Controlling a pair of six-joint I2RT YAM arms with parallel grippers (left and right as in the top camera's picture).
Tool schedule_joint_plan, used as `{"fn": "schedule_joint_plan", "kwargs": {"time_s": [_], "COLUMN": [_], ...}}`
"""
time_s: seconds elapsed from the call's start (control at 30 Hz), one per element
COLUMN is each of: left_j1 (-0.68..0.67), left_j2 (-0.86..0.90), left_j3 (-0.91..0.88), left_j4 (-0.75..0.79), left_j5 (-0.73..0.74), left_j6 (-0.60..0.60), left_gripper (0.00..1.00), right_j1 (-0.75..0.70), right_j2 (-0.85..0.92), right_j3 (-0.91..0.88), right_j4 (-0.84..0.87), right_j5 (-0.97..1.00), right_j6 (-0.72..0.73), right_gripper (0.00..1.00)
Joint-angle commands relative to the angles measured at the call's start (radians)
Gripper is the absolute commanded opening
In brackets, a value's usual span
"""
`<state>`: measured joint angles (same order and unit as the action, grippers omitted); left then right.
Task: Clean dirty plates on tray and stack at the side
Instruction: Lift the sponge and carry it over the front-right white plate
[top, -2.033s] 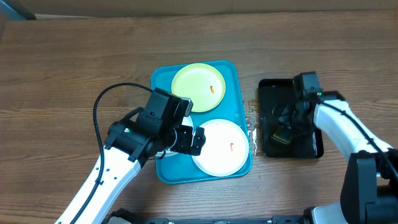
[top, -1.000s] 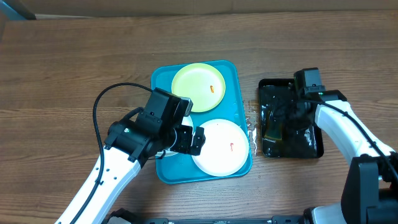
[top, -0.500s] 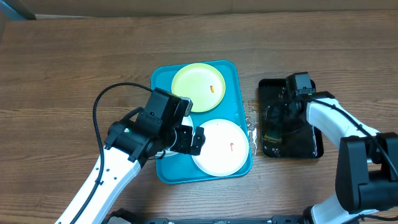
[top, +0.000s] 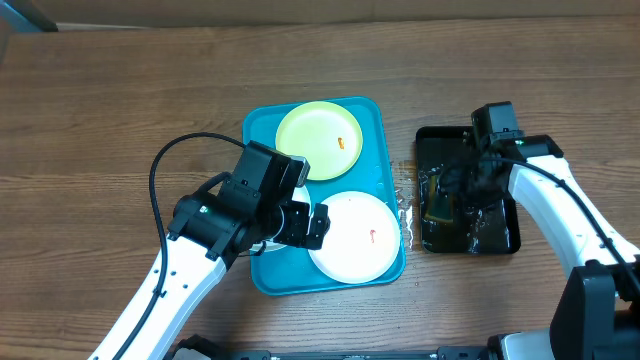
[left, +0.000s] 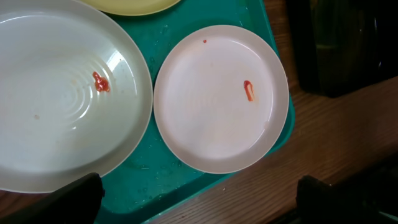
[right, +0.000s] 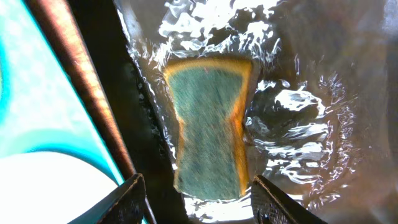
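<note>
The turquoise tray (top: 262, 265) holds a pale green plate (top: 318, 140) at the back and a white plate (top: 355, 235) with a red smear at the front right. In the left wrist view the tray (left: 155, 171) also holds a larger white plate (left: 62, 93) with an orange smear, beside the smaller white plate (left: 221, 96); my arm hides it from overhead. My left gripper (top: 300, 222) (left: 199, 208) is open and empty above the tray's front edge. My right gripper (top: 455, 190) (right: 202, 208) is open over a green-and-yellow sponge (right: 208, 124) lying in water.
A black tray (top: 512, 240) of water stands right of the turquoise tray, with the sponge (top: 437, 205) in it. Water drops lie on the wood between the two trays. The table is brown wood all round.
My right arm has shifted a little back and forth over the black tray, and the sponge now lies flat in the water. The left arm and the plates have not moved.
</note>
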<state>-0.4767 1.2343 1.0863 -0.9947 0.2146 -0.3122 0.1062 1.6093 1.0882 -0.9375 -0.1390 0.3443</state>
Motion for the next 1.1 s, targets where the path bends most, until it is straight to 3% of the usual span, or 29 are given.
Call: {"fn": "schedule_joint_plan", "kwargs": {"time_s": [0.0, 0.3, 0.37, 0.4, 0.43, 0.5, 0.7, 0.77, 0.87, 0.93, 1.07], "left_j1": [-0.004, -0.005, -0.005, -0.005, -0.005, -0.005, -0.005, -0.005, -0.005, -0.005, -0.005], "left_j2": [-0.017, -0.01, -0.008, -0.006, -0.006, -0.006, -0.006, -0.006, -0.006, -0.006, 0.0], "left_j3": [0.024, 0.023, 0.022, 0.022, 0.022, 0.022, 0.022, 0.022, 0.021, 0.018, -0.01], "left_j4": [0.005, 0.004, 0.004, 0.003, 0.001, -0.007, -0.06, -0.077, -0.099, -0.101, -0.093], "left_j5": [-0.008, -0.008, -0.008, -0.008, -0.007, -0.004, -0.004, -0.004, -0.008, -0.013, -0.058], "left_j6": [-0.002, -0.002, -0.002, -0.002, -0.002, -0.002, -0.005, -0.007, -0.019, -0.046, -0.147], "left_gripper": [1.0, 1.0, 1.0, 1.0, 1.0, 1.0, 1.0, 1.0, 1.0, 1.0, 0.97], "right_j1": [0.019, 0.031, 0.031, 0.031, 0.031, 0.03, 0.027, 0.027, 0.027, 0.027, 0.027], "right_j2": [0.007, 0.009, 0.009, 0.009, 0.009, 0.006, -0.021, -0.027, -0.027, -0.027, -0.02], "right_j3": [-0.053, -0.242, -0.283, -0.298, -0.301, -0.286, -0.161, -0.109, -0.059, -0.056, -0.069], "right_j4": [0.016, 0.261, 0.319, 0.333, 0.33, 0.301, 0.178, 0.136, 0.103, 0.109, 0.133], "right_j5": [0.003, 0.0, -0.001, -0.001, -0.001, 0.001, 0.015, 0.015, 0.014, 0.014, 0.015], "right_j6": [0.037, 0.053, 0.053, 0.053, 0.053, 0.052, 0.045, 0.045, 0.046, 0.046, 0.046], "right_gripper": [0.56, 0.54, 0.39, 0.17, 0.07, 0.04, 0.06, 0.19, 0.48, 0.54, 0.54]}}
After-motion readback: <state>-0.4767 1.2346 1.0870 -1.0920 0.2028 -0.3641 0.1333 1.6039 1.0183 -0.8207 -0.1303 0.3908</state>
